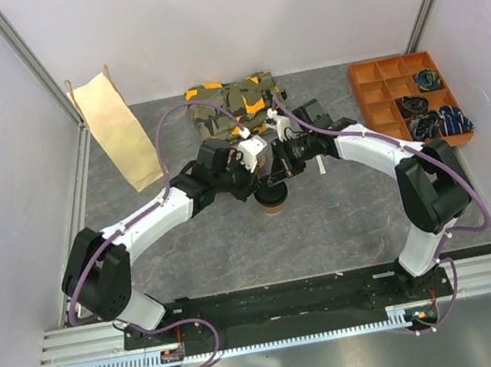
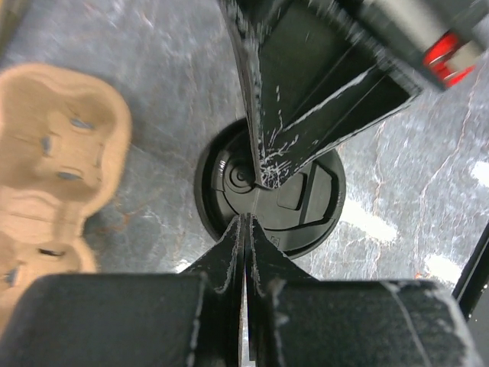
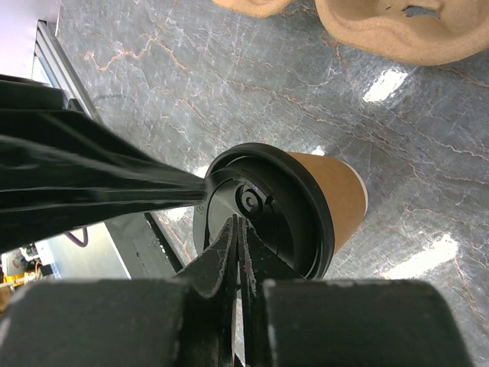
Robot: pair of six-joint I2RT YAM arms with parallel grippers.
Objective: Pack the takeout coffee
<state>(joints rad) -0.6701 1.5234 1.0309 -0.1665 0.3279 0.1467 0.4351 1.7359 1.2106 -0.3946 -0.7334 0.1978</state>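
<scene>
The takeout coffee cup [image 1: 274, 202] stands upright mid-table, tan with a black lid [image 2: 306, 206]. In the right wrist view its tan side [image 3: 340, 191] and lid [image 3: 294, 202] show. My left gripper [image 2: 246, 219] is shut, with its tips over the left part of the lid. My right gripper [image 3: 238, 222] is also shut, with its tips on the lid near the centre. The two grippers meet tip to tip above the cup, left gripper [image 1: 259, 179] and right gripper [image 1: 283, 169]. Neither holds anything.
A brown pulp cup tray [image 2: 53, 153] lies just beside the cup, also in the right wrist view [image 3: 405, 30]. A tall tan paper bag [image 1: 117, 130] stands at the back left. A camouflage cloth [image 1: 230, 96] lies at the back. An orange compartment box [image 1: 407, 103] sits at the right.
</scene>
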